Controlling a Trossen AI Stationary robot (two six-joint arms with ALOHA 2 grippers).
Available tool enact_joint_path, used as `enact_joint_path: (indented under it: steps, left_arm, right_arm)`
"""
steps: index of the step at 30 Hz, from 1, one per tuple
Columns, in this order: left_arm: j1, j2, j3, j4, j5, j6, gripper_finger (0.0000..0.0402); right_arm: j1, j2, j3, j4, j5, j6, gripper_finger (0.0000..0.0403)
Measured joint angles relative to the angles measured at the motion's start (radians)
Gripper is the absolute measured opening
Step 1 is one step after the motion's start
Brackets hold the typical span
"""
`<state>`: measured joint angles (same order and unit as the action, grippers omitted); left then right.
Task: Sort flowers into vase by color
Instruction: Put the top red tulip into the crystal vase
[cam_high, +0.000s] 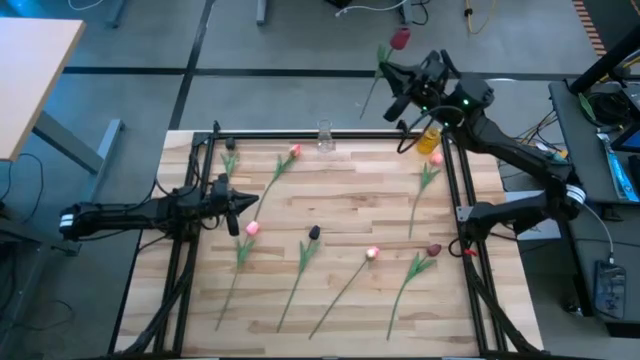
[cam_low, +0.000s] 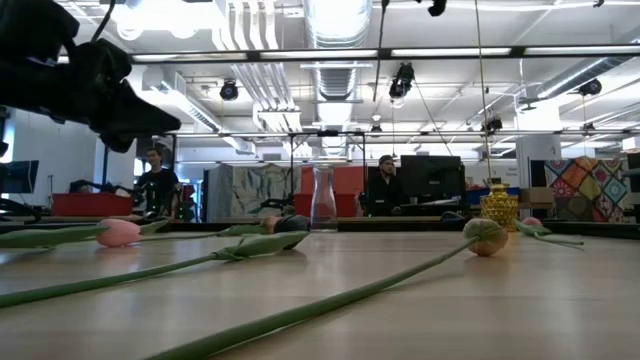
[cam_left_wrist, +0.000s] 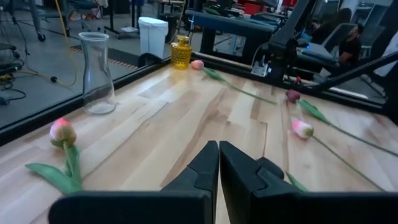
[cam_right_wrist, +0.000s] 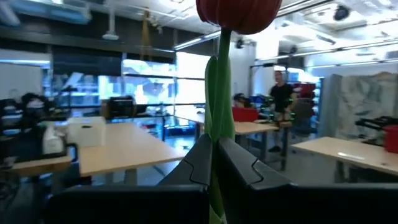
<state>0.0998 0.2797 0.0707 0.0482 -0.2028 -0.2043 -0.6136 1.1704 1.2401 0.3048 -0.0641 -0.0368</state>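
My right gripper (cam_high: 389, 80) hangs in the air past the table's far edge, left of the yellow vase (cam_high: 430, 139), shut on a tulip with a dark red head (cam_high: 400, 39). The clear glass vase (cam_high: 325, 135) stands at the far edge's middle. My left gripper (cam_high: 246, 205) is shut and touches nothing, hovering over the left part of the table, by a pink tulip (cam_high: 252, 228). Several other tulips lie flat on the wood: pink ones (cam_high: 295, 152) (cam_high: 372, 253) (cam_high: 435, 160), a dark one (cam_high: 314, 232) and a maroon one (cam_high: 433, 250). My right gripper pinches the tulip's green stem (cam_right_wrist: 215, 134) between its two fingers (cam_right_wrist: 242, 163), which lie across the stem. The dark red head (cam_right_wrist: 239, 12) stands above the fingers and the lower stem (cam_high: 368, 108) hangs below. The flower is lifted clear of the table.
A black metal frame (cam_high: 452, 190) runs along the table's left, right and far sides. In the low view the clear vase (cam_low: 323, 198) and the yellow vase (cam_low: 498, 208) stand at the far edge, with people in the room behind. Bare wood lies near the table's middle (cam_high: 350, 195).
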Motion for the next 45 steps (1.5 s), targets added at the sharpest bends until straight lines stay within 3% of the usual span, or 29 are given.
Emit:
enact_joint_path:
  steps: [14, 21, 25, 38, 45]
  left_arm:
    - [0.0, 0.075, 0.0, 0.031, -0.099, -0.045, 0.0]
    - [0.0, 0.073, 0.0, 0.064, -0.105, -0.042, 0.0]
    - [0.0, 0.072, 0.0, 0.085, -0.142, -0.041, 0.0]
    - [0.0, 0.071, 0.0, 0.086, -0.182, -0.041, 0.0]
    - [0.0, 0.071, 0.0, 0.087, -0.184, -0.041, 0.0]
  right_arm:
    - [-0.007, 0.073, 0.043, -0.003, -0.027, -0.034, 0.0009]
    - [-0.048, 0.041, 0.041, -0.051, 0.098, -0.14, 0.0009]
    - [-0.096, 0.0, 0.032, -0.092, 0.118, -0.165, 0.0009]
    - [-0.199, -0.154, -0.137, -0.115, 0.187, -0.166, 0.0009]
    - [-0.199, -0.236, -0.271, -0.107, 0.348, -0.18, 0.0009]
